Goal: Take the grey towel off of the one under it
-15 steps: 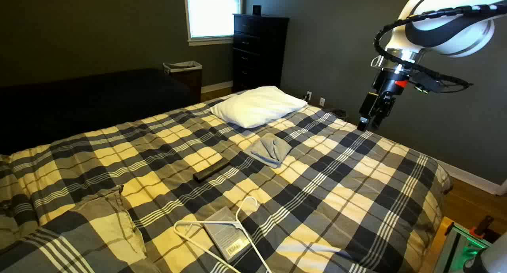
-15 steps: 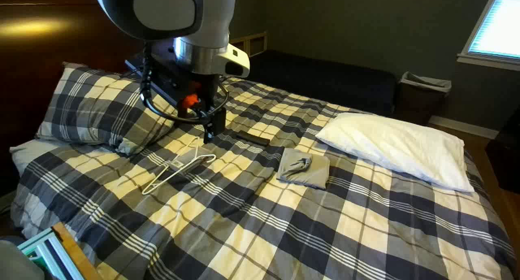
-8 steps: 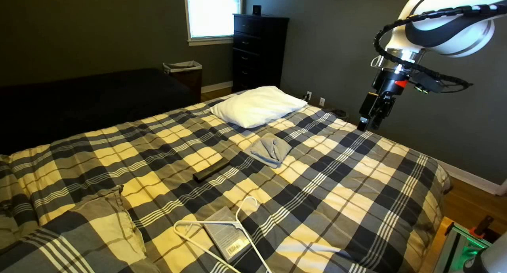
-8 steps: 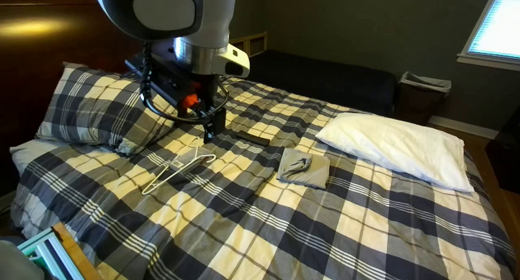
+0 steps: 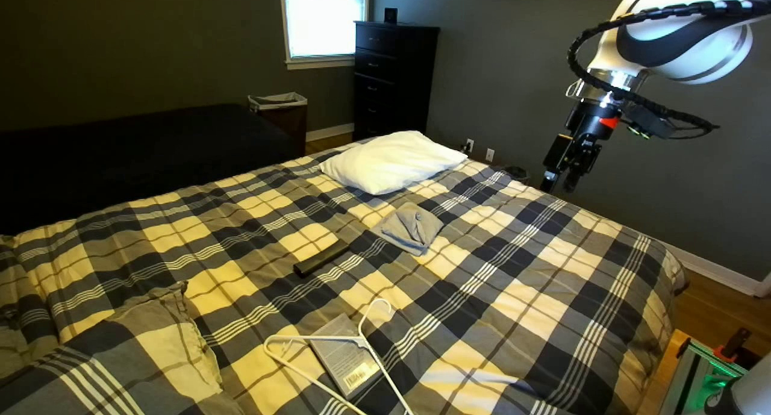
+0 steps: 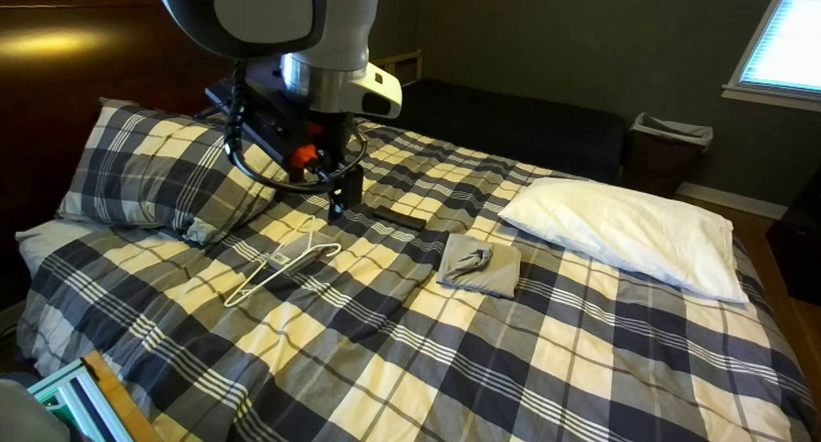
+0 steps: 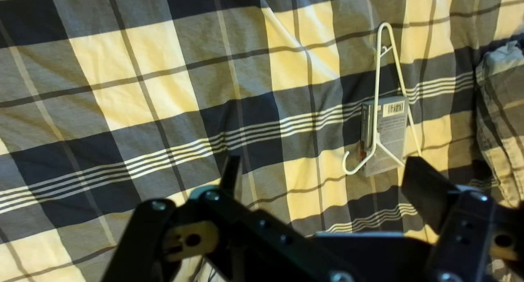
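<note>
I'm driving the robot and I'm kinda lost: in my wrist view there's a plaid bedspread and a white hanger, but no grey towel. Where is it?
Observer: In both exterior views, the grey towel lies near the white pillow, not touching it.
Operator: Oh! So is the gripper right on top of it?
Observer: No, both exterior views show the gripper up in the air, off to one side of the grey towel.
</note>
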### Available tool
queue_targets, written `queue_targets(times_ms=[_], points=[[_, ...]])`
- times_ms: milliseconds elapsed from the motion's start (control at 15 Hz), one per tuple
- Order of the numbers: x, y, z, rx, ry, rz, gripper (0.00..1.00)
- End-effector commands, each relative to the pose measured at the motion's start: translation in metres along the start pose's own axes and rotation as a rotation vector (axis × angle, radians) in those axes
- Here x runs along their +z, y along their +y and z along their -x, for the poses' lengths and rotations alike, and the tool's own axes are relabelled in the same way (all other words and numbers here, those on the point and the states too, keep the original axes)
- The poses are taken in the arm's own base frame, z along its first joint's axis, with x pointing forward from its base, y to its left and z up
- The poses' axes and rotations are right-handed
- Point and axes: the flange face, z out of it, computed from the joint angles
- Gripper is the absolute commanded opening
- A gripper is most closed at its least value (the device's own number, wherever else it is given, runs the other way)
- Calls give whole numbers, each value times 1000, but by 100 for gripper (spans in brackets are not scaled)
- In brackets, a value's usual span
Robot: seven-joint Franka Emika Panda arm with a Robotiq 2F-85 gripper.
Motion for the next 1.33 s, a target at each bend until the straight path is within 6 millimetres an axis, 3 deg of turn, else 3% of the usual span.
queue_targets(times_ms=[0,200,400,733,800,867,1067,1267], points=[[-19,26,-42,90,78,-46,100],[-28,37,-93,159,128,-57,100],[-19,36,-145,197,89,-15,100],[29,44,-221,300,-38,42,100],[34,49,-227,306,-77,18,100],[25,35,-204,271,-10,36,100],[40,50,-224,290,-64,38,100],[41,48,-225,337,-38,33,100]])
